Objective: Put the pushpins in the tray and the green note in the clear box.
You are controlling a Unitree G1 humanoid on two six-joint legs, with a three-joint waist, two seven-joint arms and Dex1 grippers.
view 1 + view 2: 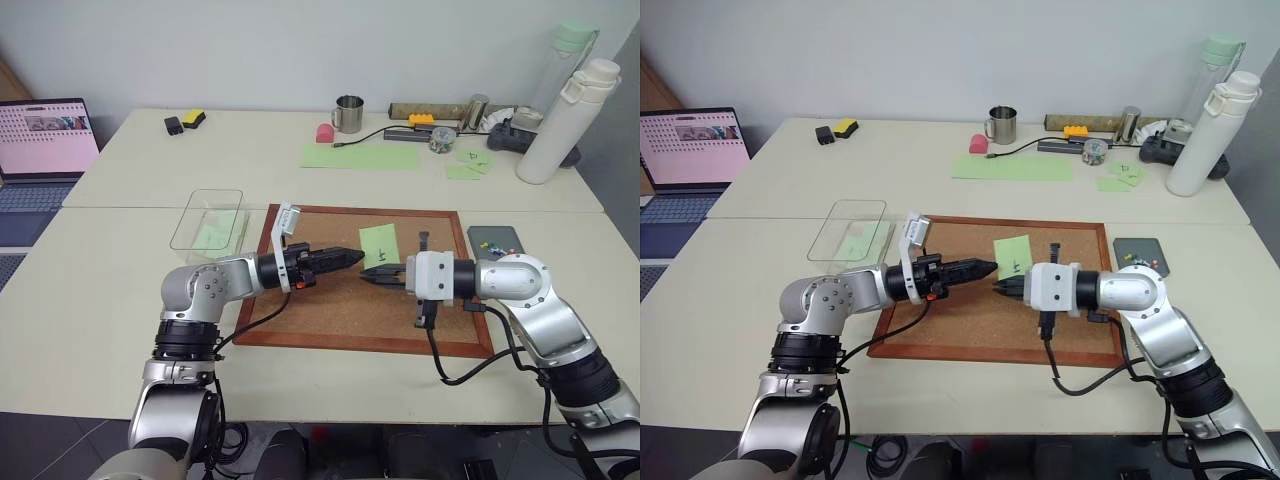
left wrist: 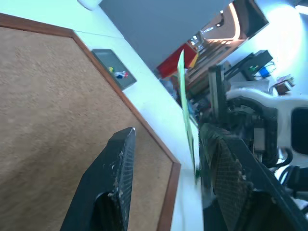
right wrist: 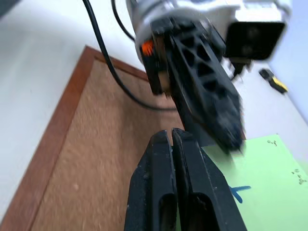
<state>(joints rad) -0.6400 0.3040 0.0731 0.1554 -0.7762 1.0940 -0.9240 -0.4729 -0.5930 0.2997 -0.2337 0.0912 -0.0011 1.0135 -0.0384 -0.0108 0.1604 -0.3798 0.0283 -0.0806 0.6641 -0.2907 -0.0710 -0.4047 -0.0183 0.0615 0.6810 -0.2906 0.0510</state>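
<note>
The green note [image 1: 379, 244] stands up above the cork board [image 1: 330, 300], pinched at its near edge by the right gripper [image 1: 372, 274], whose jaws are fully closed on it. The left gripper [image 1: 350, 257] is just left of the note, jaws half open, holding nothing. The pushpins [image 1: 489, 243] lie in the tray [image 1: 497, 239] at far right.

Green note [image 1: 379, 244]: small pale green square w/ a dark scribble, held up above the cork board betw. the two grippers, pinched at its lower edge by the right one. Dark grey tray [image 1: 497, 240]: flat, low rim, on the table just right of the board, w/ a few tiny coloured pushpins [image 1: 487, 243] inside. Clear box [image 1: 207, 221]: see-through, rounded corners, upright on the table just left of the board.
</note>
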